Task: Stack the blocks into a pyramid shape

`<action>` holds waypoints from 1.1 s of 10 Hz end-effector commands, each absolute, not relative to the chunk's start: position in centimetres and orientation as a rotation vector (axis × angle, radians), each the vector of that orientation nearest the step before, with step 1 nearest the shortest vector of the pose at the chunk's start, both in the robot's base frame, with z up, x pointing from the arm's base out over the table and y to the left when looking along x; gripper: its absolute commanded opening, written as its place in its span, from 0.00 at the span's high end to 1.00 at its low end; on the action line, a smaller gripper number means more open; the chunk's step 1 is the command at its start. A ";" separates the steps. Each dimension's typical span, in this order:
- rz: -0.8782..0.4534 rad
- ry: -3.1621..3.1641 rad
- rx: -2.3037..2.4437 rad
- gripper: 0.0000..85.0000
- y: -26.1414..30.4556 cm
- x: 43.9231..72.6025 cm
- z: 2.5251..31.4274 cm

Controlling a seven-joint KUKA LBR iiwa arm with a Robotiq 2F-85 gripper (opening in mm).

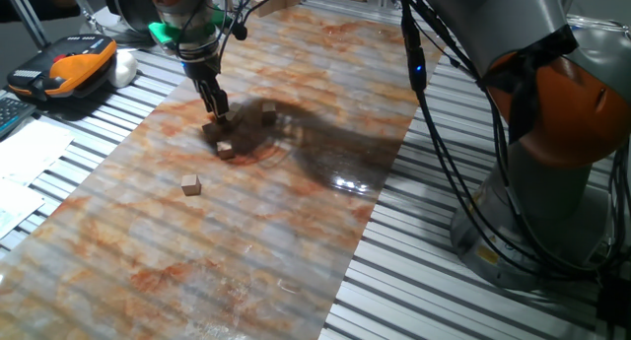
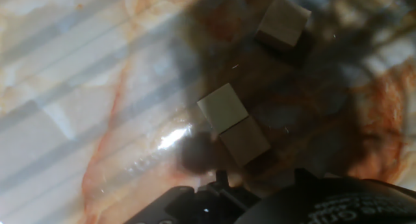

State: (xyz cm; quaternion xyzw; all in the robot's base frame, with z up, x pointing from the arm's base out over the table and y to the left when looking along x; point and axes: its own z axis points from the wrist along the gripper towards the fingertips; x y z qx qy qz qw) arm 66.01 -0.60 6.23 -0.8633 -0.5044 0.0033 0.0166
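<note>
A: Where do the jaws [image 1: 218,110] stand?

B: Low over the marbled bench [image 1: 296,232], right above a small cluster of wooden cubes [image 1: 219,138]. They are most likely pinching something, but what, I cannot tell (the fingertips blur into the shadow in the fixed view, and the hand view shows only the dark body of the hand at its lower edge).

A: And the blocks?

B: In the hand view, two cubes sit touching, just ahead of the jaws: a paler one [image 2: 223,107] and a darker one [image 2: 245,141] closer in. A third cube [image 2: 282,22] lies farther out, apart from the pair. In the fixed view, one cube [image 1: 268,108] rests just beside the jaws toward the arm's base, and a lone cube [image 1: 191,185] lies well apart, nearer the camera.

A: Anything else?

B: A black-and-orange device [image 1: 64,66] off the bench's far corner.
</note>
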 end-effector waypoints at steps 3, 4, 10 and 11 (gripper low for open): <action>0.019 -1.548 -2.691 0.40 0.4 65.8 5.9; 0.023 -1.543 -2.693 0.40 0.5 65.8 6.0; 0.032 -1.539 -2.691 0.40 1.2 66.3 5.6; 0.037 -1.543 -2.687 0.40 1.2 66.4 5.4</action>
